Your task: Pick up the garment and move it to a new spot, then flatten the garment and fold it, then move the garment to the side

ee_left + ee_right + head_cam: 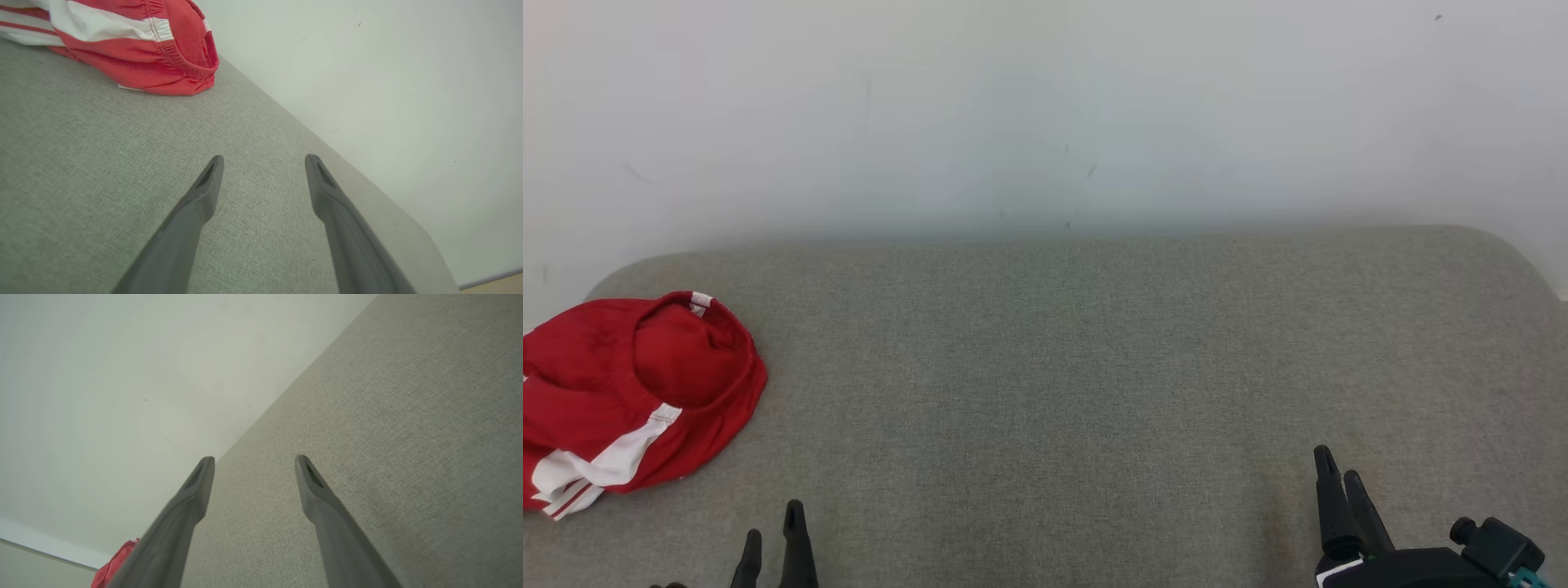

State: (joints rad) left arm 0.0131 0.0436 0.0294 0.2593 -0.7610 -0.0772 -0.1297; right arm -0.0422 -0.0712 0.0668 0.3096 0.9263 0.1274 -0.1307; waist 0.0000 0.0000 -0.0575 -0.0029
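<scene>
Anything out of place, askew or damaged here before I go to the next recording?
Only the red garment stands out: it lies bunched in a heap at the left end of the grey surface, not flat. No spill or damage shows. The left gripper and right gripper are open and empty.

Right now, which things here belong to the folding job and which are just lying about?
Job: crumpled red fabric garment with white stripes, lying at the left; left tool, open; right tool, open.
Just there: grey woven fabric surface underneath; plain pale wall behind.
</scene>
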